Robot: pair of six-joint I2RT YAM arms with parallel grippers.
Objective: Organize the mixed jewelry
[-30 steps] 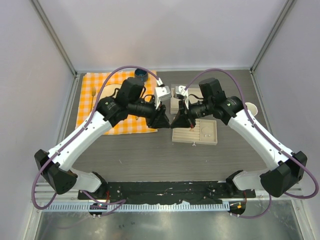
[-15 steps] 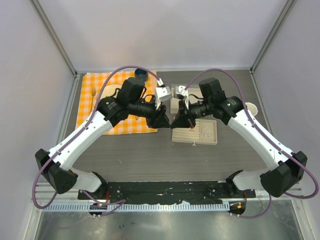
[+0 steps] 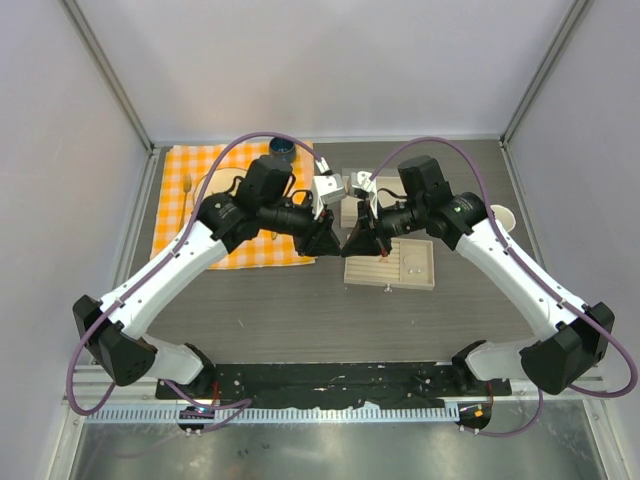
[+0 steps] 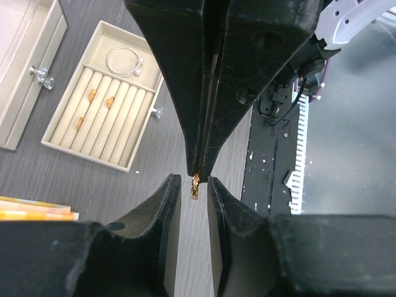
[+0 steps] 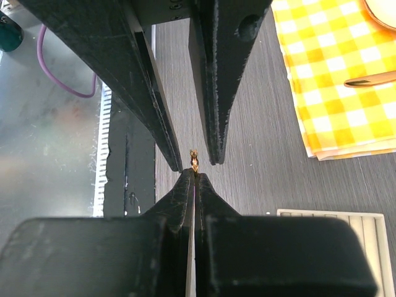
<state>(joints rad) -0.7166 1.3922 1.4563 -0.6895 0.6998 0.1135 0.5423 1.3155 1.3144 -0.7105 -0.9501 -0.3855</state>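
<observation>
pinching gold bit (image 5: pixel 193 161), shut right tool (image 5: pixel 193 174) — open left tool (image 4: pixel 193 179) flanks it beside tray (image 4: pixel 130 117).

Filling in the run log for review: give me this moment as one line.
right gripper: jaws shut on gold bit | left gripper: jaws open either side of it, no contact | phase: mid-air handover pending

**Surface finishes, as I am viewing them remotely.** The left gripper (image 4: pixel 193 180) and the right gripper (image 5: pixel 194 176) are both showing matt black plastic, faintly ridged. The gold piece (image 4: pixel 195 185) is glinting as polished yellow metal, and the silver hoop (image 4: pixel 124 61) is shining as smooth, bright metal. The tray (image 4: pixel 133 117) is presenting a beige, velvety matt lining. The table (image 4: pixel 93 185) is looking like dark, matt wood grain. The checked cloth (image 5: pixel 334 62) is appearing as woven fabric.
</observation>
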